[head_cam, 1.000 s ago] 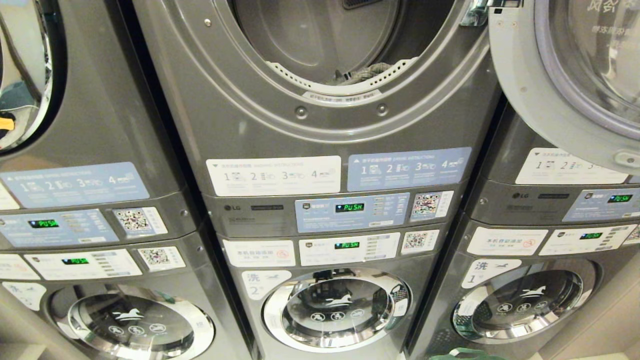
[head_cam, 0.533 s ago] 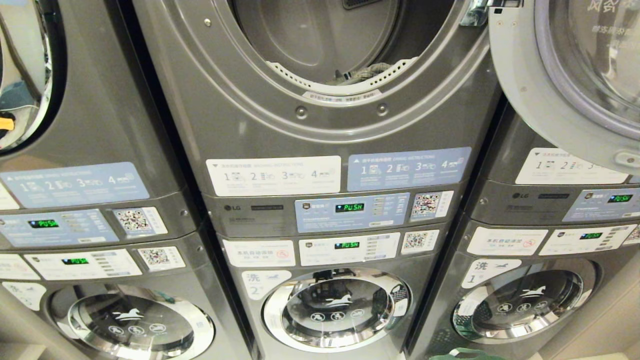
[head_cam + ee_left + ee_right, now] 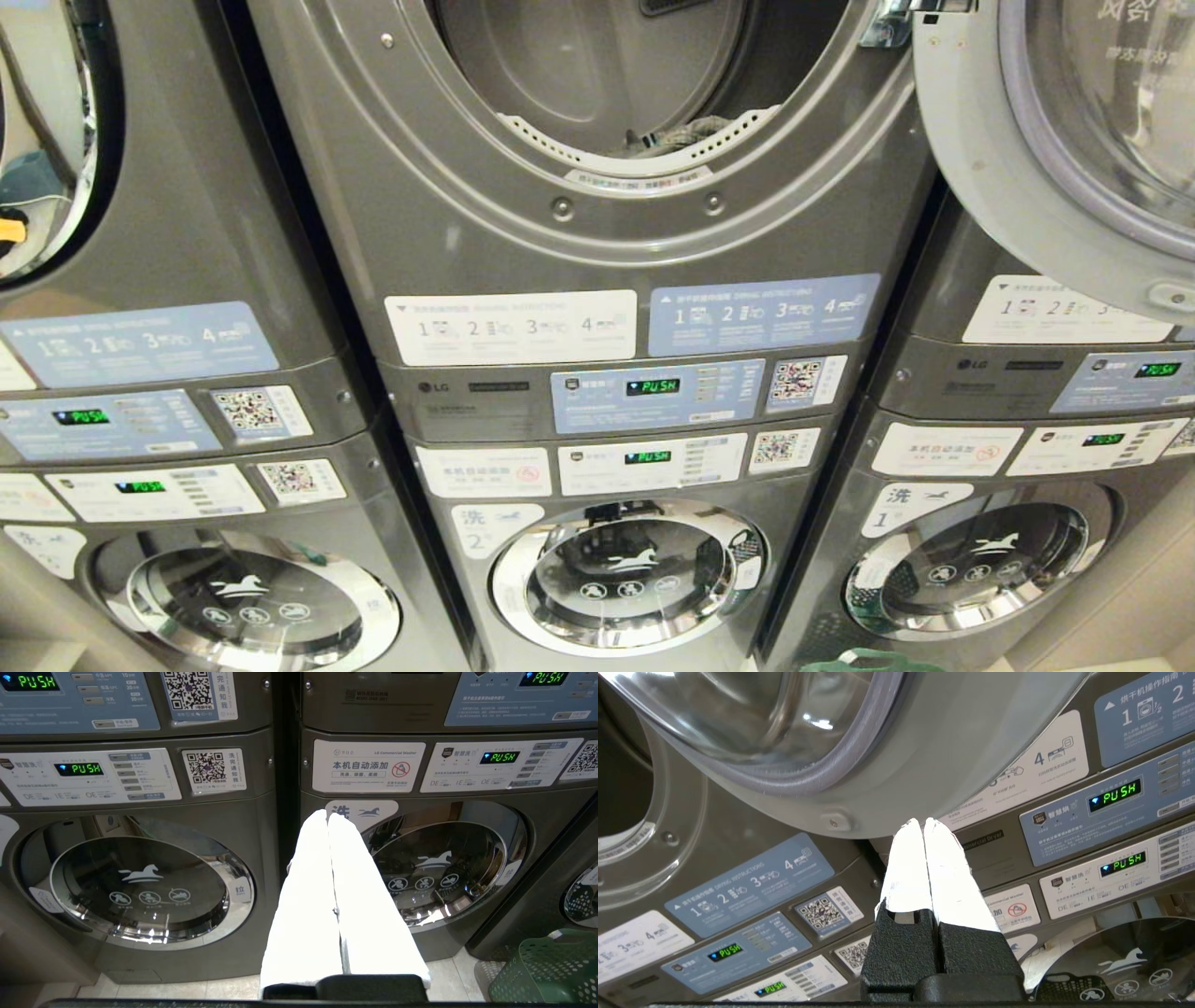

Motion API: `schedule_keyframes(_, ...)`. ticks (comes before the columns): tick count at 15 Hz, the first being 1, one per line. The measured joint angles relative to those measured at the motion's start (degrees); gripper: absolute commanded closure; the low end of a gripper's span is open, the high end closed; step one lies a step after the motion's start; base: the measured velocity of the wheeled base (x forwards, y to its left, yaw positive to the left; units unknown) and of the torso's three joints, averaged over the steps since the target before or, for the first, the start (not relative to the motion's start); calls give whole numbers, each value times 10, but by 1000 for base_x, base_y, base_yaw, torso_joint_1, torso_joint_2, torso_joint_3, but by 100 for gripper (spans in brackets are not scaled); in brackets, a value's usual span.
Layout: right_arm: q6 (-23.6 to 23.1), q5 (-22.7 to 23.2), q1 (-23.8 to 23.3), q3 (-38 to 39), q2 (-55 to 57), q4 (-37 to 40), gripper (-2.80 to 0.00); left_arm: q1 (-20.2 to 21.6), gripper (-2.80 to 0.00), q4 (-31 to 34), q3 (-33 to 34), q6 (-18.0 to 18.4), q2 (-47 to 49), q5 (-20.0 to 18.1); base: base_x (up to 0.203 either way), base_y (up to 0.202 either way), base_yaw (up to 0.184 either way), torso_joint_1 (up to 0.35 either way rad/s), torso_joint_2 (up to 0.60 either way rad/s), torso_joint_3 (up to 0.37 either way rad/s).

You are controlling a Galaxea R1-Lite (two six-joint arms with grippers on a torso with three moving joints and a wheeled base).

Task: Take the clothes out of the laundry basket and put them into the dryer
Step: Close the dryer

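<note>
Little shifts since prior frame. R gripper (image 3: 923,826) pinched together, empty, under dryer door (image 3: 887,765); clothes (image 3: 672,140) lie in drum. L gripper (image 3: 328,817) together too, parked low, likely idle.

laundromat wall of stacked grey machines

three columns of stacked grey machines (image 3: 308,233) fill the room's far side, set close side by side. blue and white instruction labels (image 3: 511,328) and qr stickers (image 3: 796,381) cover their panels, and green displays (image 3: 653,386) read "push". chrome-ringed lower doors (image 3: 627,577) mirror the room. pale floor tiles (image 3: 196,990) show at the base.
</note>
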Motion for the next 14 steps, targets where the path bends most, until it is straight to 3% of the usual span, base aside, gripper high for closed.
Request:
schedule_keyframes(7,0,-1,0,2,1,0,0,0,0,0,0,0,0,0,-184,0,1,-2,5,4)
schedule_keyframes(14,-4,-5,0,-42,37,0,0,0,0,0,0,0,0,0,-8,0,0,2,-1,0)
